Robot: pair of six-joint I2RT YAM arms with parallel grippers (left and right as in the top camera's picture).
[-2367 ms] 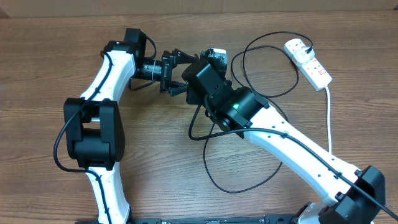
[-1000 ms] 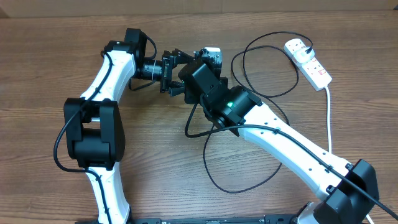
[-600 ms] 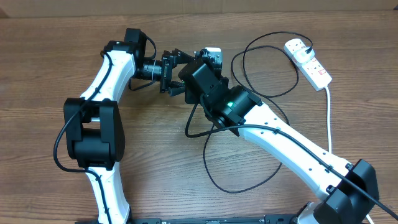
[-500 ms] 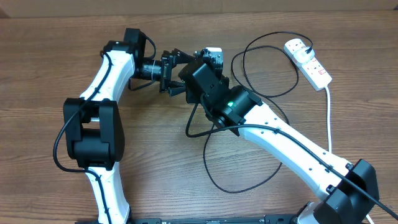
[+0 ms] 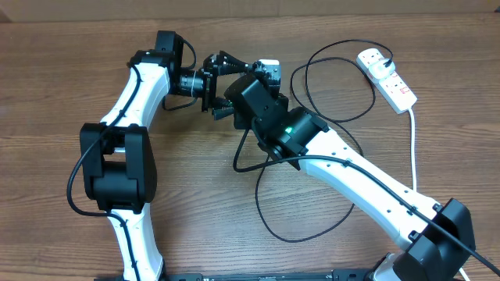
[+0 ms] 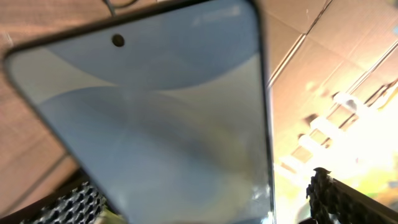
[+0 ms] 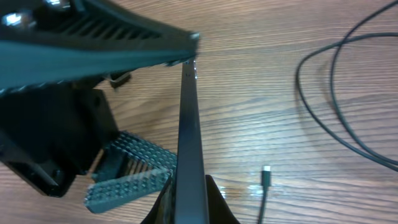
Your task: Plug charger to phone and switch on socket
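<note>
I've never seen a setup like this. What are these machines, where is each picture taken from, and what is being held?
These are two white-and-black robot arms at a wooden table, each ending in a two-finger gripper. One picture looks down from above; the other two come from cameras on the wrists. The right gripper seems to pinch a slim phone with a blue-grey screen, turned on edge; the left gripper is open, facing that screen. On the table lie a thin black charger cable, its small connector tip unplugged, and a white oblong power strip.

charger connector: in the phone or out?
Out. In the right wrist view the charger's connector tip lies on the table, apart from the phone.
</note>
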